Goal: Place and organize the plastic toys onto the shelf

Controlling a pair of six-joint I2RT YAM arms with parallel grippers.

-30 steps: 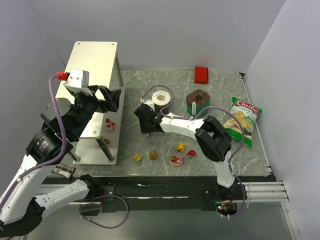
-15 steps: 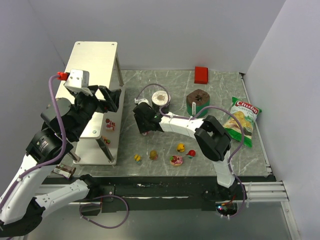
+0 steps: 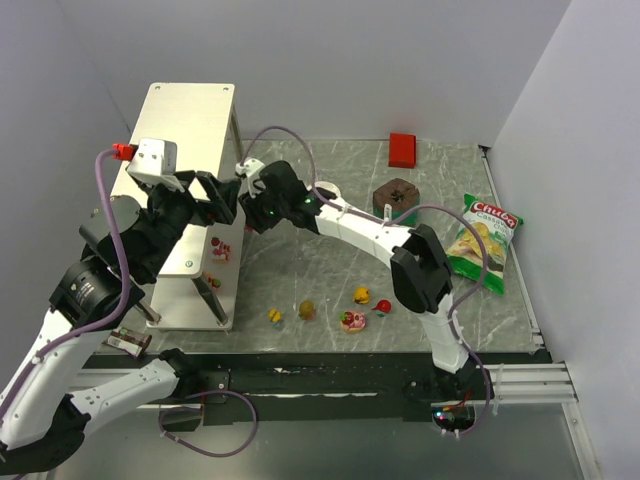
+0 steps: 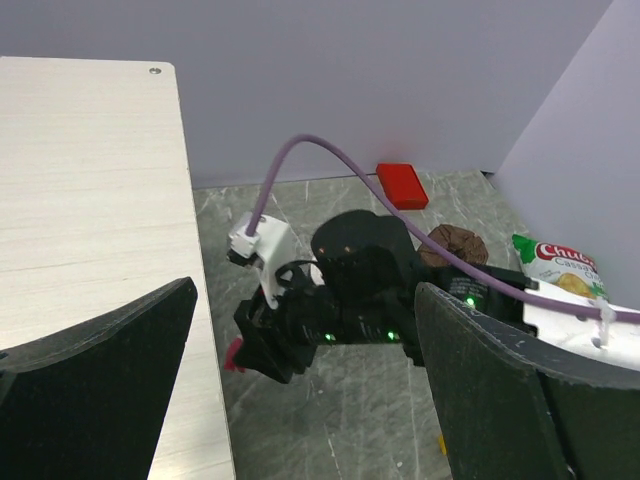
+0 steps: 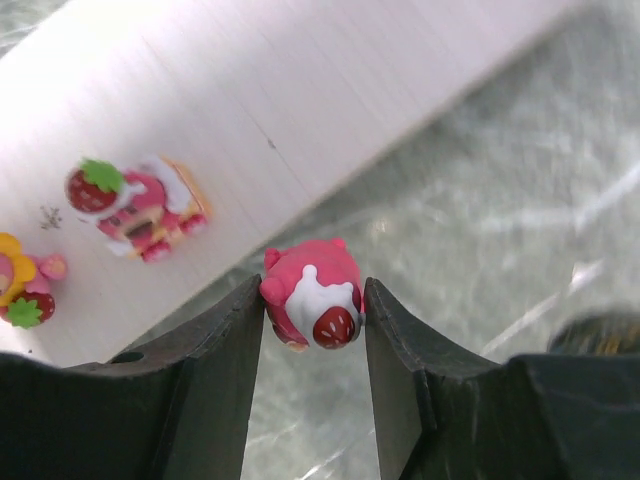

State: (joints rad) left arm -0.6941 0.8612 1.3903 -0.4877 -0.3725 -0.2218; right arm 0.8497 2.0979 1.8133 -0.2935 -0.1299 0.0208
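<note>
Pink toy (image 5: pixel 312 303) pinched in right gripper (image 5: pixel 314 290) — seemingly beside shelf (image 5: pixel 300 90) edge.

My left arm (image 3: pixel 85 285) and right arm (image 3: pixel 360 228) showed white links, black joints and purple cables (image 4: pixel 300 140). A red plug (image 3: pixel 123 151) sat on the left wrist's white camera (image 3: pixel 155 157); the right gripper (image 5: pixel 313 285)'s fingers (image 5: pixel 210 370) were black

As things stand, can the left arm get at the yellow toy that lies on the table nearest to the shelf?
Probably yes. The left gripper is open and empty, and the yellow toy lies uncovered on the table beside the shelf, with the right arm further back.
</note>
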